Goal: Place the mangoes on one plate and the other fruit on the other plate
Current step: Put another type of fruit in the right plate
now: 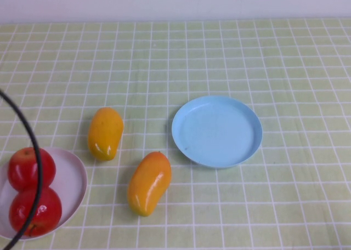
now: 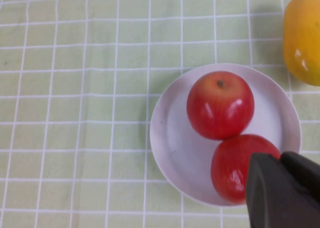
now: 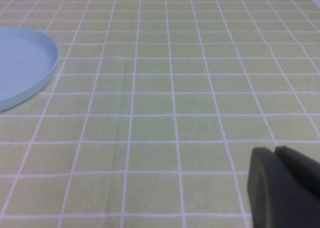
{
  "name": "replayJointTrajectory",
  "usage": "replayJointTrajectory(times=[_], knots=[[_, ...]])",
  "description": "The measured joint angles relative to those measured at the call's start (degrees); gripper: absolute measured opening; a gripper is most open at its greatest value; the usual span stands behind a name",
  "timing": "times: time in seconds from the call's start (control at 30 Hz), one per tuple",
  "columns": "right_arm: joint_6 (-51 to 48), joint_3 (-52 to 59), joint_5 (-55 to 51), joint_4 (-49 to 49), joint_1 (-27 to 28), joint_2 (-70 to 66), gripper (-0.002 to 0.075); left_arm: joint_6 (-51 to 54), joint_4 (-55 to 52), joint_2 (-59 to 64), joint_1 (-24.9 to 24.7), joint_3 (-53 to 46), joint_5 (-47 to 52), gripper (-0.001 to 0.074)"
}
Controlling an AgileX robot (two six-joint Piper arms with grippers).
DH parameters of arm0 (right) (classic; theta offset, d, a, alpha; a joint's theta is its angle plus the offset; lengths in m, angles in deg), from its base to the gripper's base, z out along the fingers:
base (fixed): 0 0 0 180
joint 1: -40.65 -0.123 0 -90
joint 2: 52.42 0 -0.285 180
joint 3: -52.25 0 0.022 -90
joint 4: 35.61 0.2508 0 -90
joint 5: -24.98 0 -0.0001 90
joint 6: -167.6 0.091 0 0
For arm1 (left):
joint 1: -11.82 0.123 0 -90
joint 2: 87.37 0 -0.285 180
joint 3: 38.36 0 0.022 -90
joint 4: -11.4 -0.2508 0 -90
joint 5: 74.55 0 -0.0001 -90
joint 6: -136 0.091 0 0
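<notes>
Two red apples (image 1: 23, 170) (image 1: 50, 209) lie one behind the other in the white plate (image 1: 72, 179) at the table's near left corner. Both mangoes (image 1: 105, 132) (image 1: 149, 182) rest on the cloth between that plate and the light blue plate (image 1: 216, 130), which holds nothing. In the left wrist view my left gripper (image 2: 280, 159) hovers shut and holding nothing above the white plate's (image 2: 172, 138) edge, next to the nearer apple (image 2: 231, 167); the other apple (image 2: 220, 105) and one mango (image 2: 302, 38) show beyond. My right gripper (image 3: 275, 150) is shut over bare cloth, off to the side of the blue plate (image 3: 20, 63).
A black cable (image 1: 33, 146) arcs across the white plate and apples in the high view. A green checked cloth (image 1: 285, 69) covers the table, and a pale wall runs along its far edge.
</notes>
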Motion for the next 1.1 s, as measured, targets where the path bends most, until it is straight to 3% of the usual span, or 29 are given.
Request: replayJointTrajectory(times=[0.37, 0.7, 0.8, 0.97, 1.1], knots=[[0.0, 0.0, 0.0, 0.0, 0.0, 0.0, -0.0016, -0.7, -3.9, -25.4, 0.0, -18.7, -2.6, 0.0004], [0.0, 0.0, 0.0, 0.0, 0.0, 0.0, -0.0017, -5.1, -7.0, -30.1, 0.0, -22.1, -4.9, 0.0004], [0.0, 0.0, 0.0, 0.0, 0.0, 0.0, -0.0016, -5.4, -6.7, -31.1, 0.0, -25.1, -14.1, 0.0004], [0.0, 0.0, 0.0, 0.0, 0.0, 0.0, -0.0016, -0.7, -2.7, -39.5, 0.0, -36.9, -38.0, 0.0004], [0.0, 0.0, 0.0, 0.0, 0.0, 0.0, -0.0017, 0.7, -1.3, -46.8, 0.0, -45.5, -47.8, 0.0004]])
